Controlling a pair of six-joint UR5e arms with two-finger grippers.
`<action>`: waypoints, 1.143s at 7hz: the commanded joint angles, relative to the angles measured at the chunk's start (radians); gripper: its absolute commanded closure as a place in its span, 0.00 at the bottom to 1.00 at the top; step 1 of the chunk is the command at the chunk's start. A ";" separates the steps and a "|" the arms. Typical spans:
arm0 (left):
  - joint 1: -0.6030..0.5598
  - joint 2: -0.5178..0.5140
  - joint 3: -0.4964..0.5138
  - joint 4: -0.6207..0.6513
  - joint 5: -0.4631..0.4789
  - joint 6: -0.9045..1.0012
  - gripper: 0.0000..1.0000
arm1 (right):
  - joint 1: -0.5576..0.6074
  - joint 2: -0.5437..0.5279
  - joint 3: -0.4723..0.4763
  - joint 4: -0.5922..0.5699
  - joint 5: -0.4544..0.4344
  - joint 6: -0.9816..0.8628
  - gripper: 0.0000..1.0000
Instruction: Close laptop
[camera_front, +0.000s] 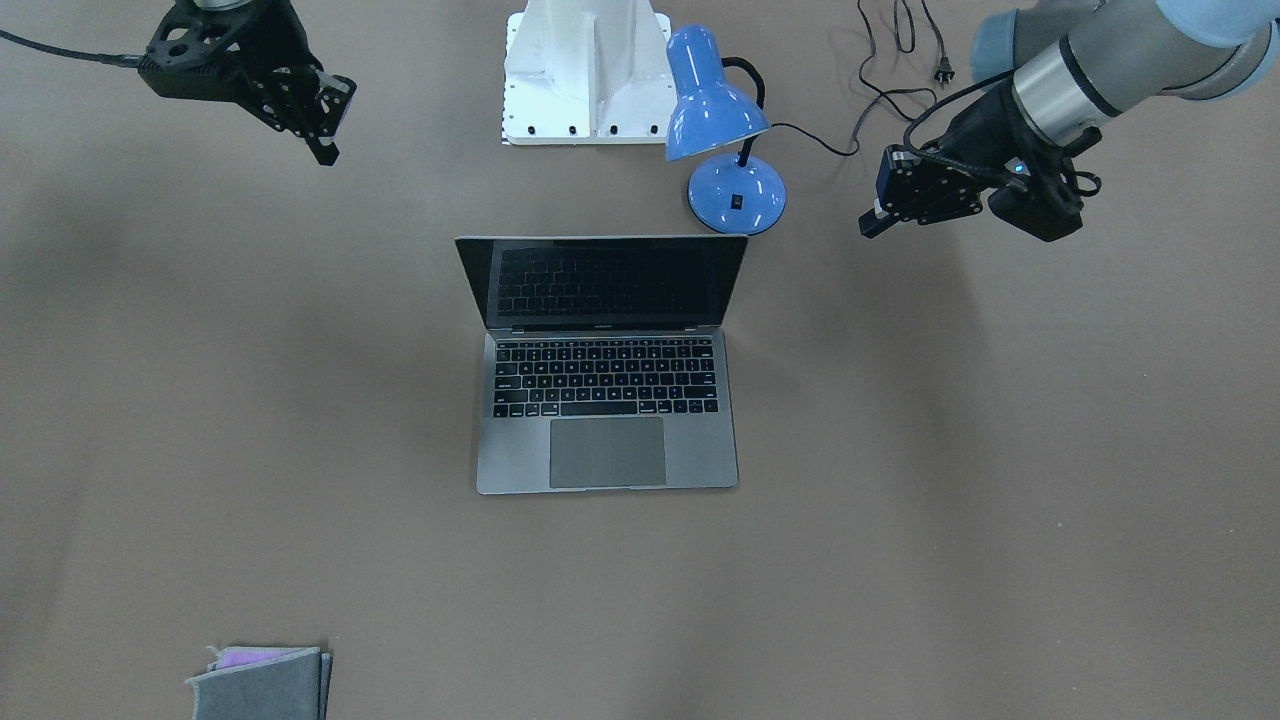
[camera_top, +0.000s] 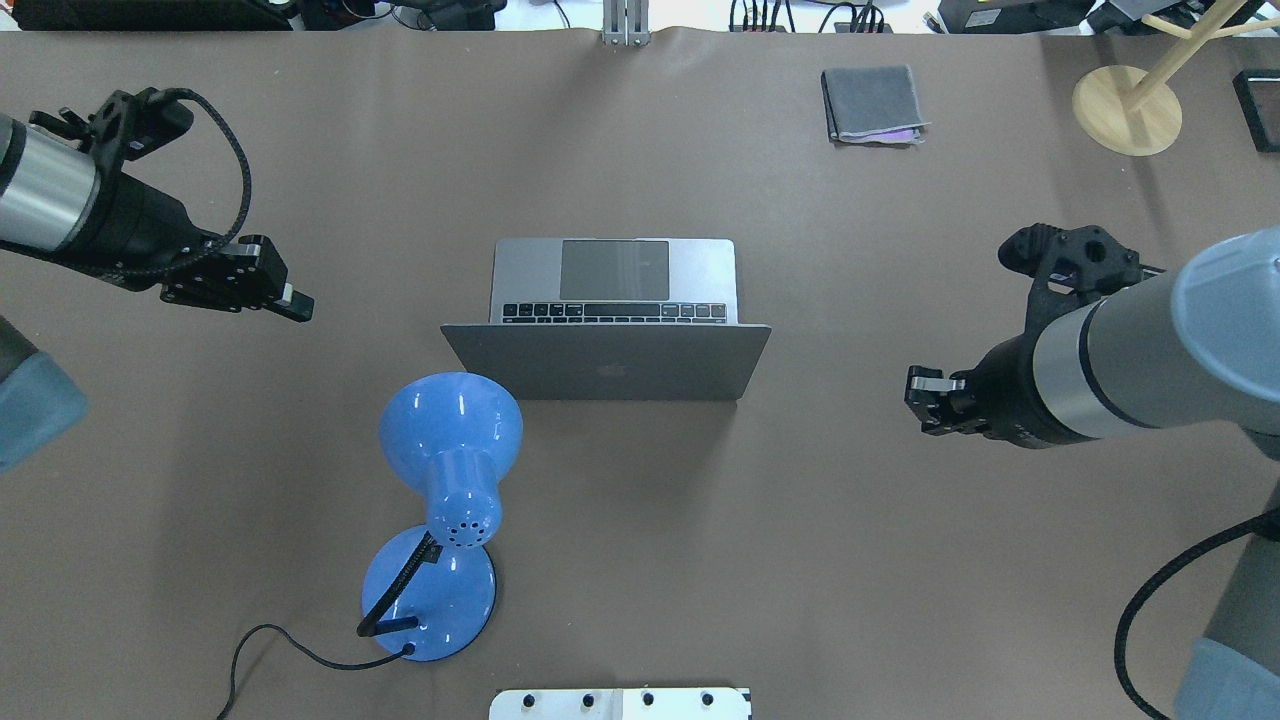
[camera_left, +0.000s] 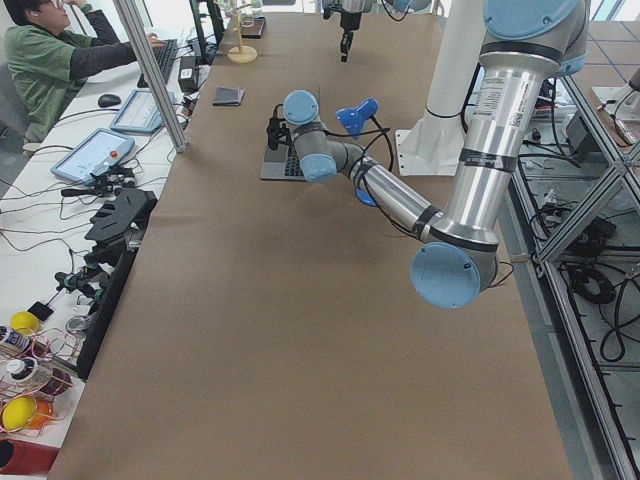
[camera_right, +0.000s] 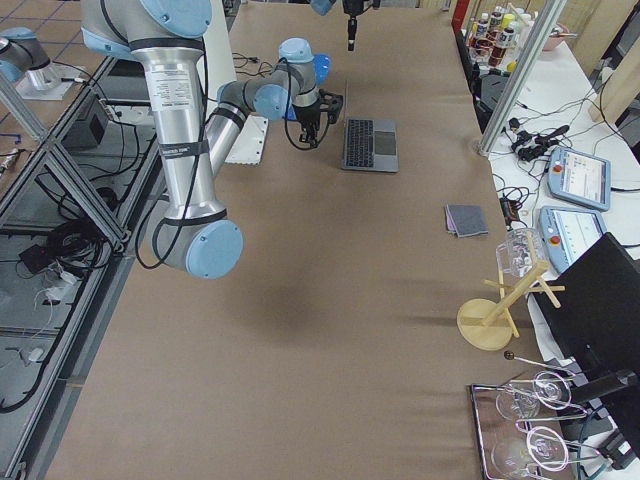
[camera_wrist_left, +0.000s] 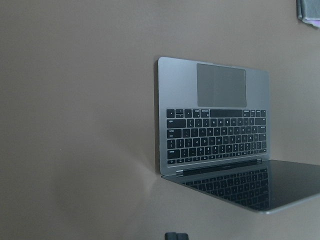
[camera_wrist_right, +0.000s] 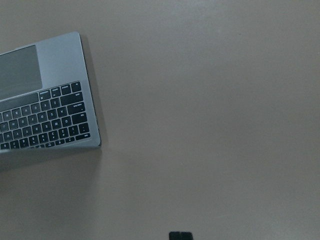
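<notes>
The left gripper (camera_top: 297, 306) is hovering above the table (camera_top: 900, 560) with its fingers pressed together and nothing between them; in its wrist view only the dark fingertips (camera_wrist_left: 176, 235) are showing at the bottom edge, touching each other. The right gripper (camera_front: 325, 152) is likewise hanging in the air with its fingers closed on nothing, its fingertips (camera_wrist_right: 180, 235) peeking in as one dark block at the bottom of its own wrist view.

Between the two grippers, well apart from each, the laptop (camera_front: 607, 400) is sitting flat on the table. It is standing open, its lid raised and leaning back towards the robot, its dark screen reflecting the keys. Its keyboard and trackpad are facing away from the robot. From the left gripper the laptop is lying off to the inner side; from the right gripper its near corner is showing at the opposite side.

Closer to the robot than the left gripper, and just beside the back of the lid, a blue desk lamp (camera_front: 725, 130) is standing, its cord (camera_front: 900, 60) trailing across the table. Far out beyond the right gripper, near the table's far edge, a folded grey cloth (camera_top: 872, 103) is lying.
</notes>
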 joint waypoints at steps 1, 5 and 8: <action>0.075 -0.004 -0.015 0.065 0.071 -0.010 1.00 | -0.090 0.061 0.006 -0.059 -0.047 0.076 1.00; 0.155 -0.072 -0.055 0.229 0.132 -0.010 1.00 | -0.175 0.222 -0.060 -0.193 -0.126 0.089 1.00; 0.190 -0.153 -0.069 0.311 0.165 -0.025 1.00 | -0.157 0.274 -0.116 -0.176 -0.141 0.080 1.00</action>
